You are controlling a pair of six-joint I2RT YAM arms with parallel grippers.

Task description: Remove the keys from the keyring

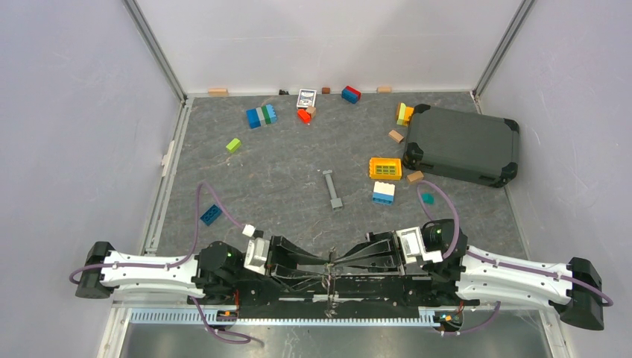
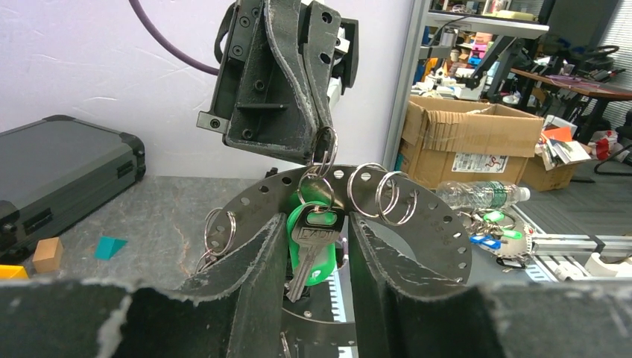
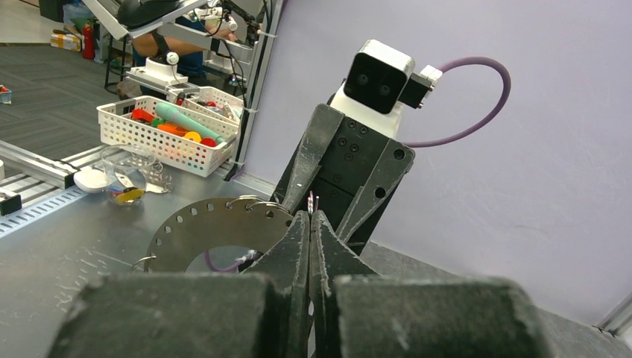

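Note:
The keyring (image 2: 320, 173) hangs pinched in my right gripper (image 2: 322, 138), which is shut on its upper loop. Its closed tips (image 3: 309, 216) show a thin edge of wire poking out. A silver key (image 2: 313, 242) dangles from the ring, with a green-headed key (image 2: 328, 257) behind it. My left gripper (image 2: 317, 224) stands open with one finger on each side of the hanging keys, very close to them. In the top view both grippers meet tip to tip, left (image 1: 322, 261) and right (image 1: 335, 261), at the near edge.
A round perforated metal disc (image 2: 432, 224) carrying several spare rings stands behind the keys. On the table lie a grey metal bar (image 1: 332, 188), a yellow grid block (image 1: 385, 168), a dark case (image 1: 462, 145), a blue brick (image 1: 211, 215) and scattered bricks at the back.

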